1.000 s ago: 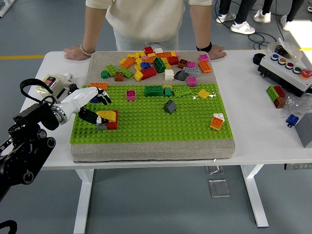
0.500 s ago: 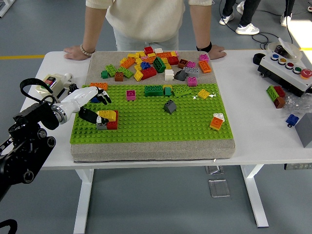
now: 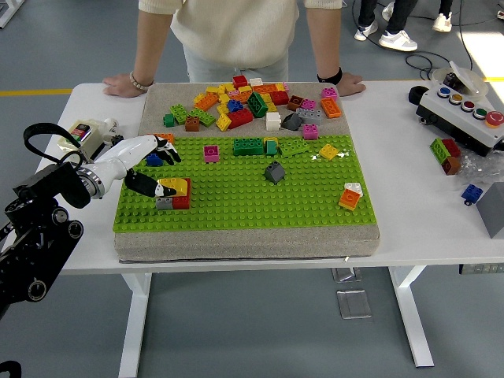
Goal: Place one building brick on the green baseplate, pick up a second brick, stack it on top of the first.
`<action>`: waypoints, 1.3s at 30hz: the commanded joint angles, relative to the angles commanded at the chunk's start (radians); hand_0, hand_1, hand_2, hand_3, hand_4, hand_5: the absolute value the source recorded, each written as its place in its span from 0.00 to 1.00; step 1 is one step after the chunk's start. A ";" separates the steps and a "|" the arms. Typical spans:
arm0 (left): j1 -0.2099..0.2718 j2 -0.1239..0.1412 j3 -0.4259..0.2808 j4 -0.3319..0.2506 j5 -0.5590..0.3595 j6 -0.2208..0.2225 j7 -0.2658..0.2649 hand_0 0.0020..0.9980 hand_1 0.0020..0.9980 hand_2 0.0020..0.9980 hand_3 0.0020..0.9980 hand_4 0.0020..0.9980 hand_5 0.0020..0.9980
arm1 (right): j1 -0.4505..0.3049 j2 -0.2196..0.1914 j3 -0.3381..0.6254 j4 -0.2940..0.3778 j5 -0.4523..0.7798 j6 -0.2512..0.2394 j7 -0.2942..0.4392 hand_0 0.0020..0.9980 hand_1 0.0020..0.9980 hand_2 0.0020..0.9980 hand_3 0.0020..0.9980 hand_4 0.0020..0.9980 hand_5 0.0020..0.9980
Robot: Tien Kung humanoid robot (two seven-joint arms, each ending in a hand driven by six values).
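My left hand (image 3: 150, 161) hovers just left of the yellow-on-red brick stack (image 3: 175, 191) on the green baseplate (image 3: 244, 197), fingers (image 3: 167, 153) spread, gripping nothing. Stacking looks done; next, retreat clear.

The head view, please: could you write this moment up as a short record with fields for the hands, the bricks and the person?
left hand: over the left edge of the green baseplate, fingers spread, holding nothing
right hand: not in view
placed bricks: yellow brick on a red brick, beside the left hand's thumb
loose brick pile: on the mat behind the baseplate
other bricks on baseplate: grey brick, orange brick
person: at the far side, both hands flat on the white table
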 joint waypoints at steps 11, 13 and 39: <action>0.065 0.024 -0.014 -0.105 -0.019 -0.020 0.034 0.90 0.78 0.75 0.63 1.00 0.45 | 0.001 -0.003 0.006 0.000 -0.001 0.001 0.001 0.76 0.69 0.74 0.75 1.00 0.50; 0.070 0.025 -0.014 -0.105 -0.012 -0.024 0.037 0.98 0.85 0.82 0.63 1.00 0.54 | 0.001 -0.003 0.007 0.000 -0.001 0.001 0.001 0.76 0.69 0.74 0.75 1.00 0.50; 0.086 0.022 0.002 -0.052 0.008 -0.038 0.039 1.00 0.88 0.87 0.64 1.00 0.62 | 0.000 -0.001 0.003 0.000 -0.001 0.000 0.000 0.76 0.69 0.74 0.76 1.00 0.50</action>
